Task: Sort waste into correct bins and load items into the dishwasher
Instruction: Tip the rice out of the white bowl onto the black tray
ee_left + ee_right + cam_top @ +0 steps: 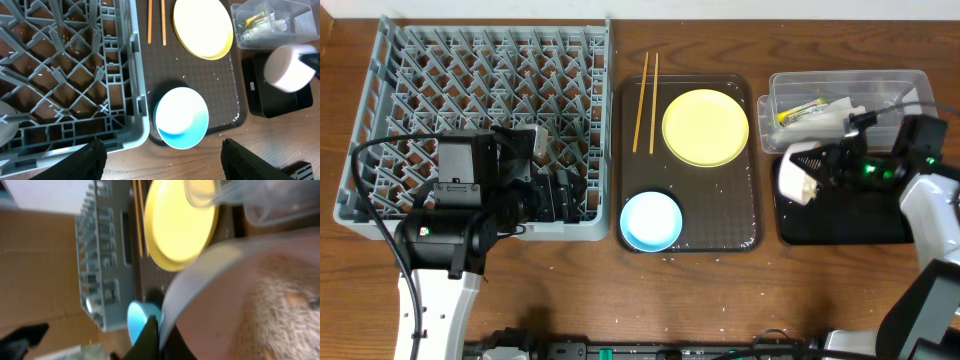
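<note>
My right gripper is shut on the rim of the white bowl, which it holds tipped on its side above the black tray. In the right wrist view, blurred beige crumbs cling inside the white bowl. The clear tub holds a green-and-orange wrapper and a white napkin. My left gripper is open and empty over the front corner of the grey dish rack. A yellow plate, a blue bowl and chopsticks lie nearby.
The plate, blue bowl and chopsticks rest on a dark brown serving tray between the rack and the bins. A small pale cup seems to sit in the rack beside my left arm. Small crumbs dot the tray and table.
</note>
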Controlling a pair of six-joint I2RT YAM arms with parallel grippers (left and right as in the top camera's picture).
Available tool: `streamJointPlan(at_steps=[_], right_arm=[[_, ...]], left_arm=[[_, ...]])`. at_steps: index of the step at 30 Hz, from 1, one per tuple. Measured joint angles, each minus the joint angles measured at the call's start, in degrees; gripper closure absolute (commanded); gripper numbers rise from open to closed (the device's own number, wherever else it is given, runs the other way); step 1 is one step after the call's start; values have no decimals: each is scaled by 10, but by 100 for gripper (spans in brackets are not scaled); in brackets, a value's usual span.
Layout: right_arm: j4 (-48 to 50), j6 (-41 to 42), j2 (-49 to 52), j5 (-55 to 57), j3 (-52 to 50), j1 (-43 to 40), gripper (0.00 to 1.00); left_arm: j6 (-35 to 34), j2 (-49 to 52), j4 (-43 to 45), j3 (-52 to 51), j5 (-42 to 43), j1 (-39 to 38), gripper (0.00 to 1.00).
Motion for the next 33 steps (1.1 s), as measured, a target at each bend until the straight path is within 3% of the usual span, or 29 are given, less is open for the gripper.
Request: streamJointPlan(at_steps=[6,13,21,33], right_arm=[[269,65,9,-110,-87,-48,99],[277,74,9,-176,-106,-55,99],[216,76,9,-150,-109,-55,99],[247,59,9,-212,-111,-70,99]], left_arm=[[0,0,0,0,0,0,25],[2,0,7,0,0,0,21],[2,0,8,0,0,0,21],[2,0,8,0,0,0,21]])
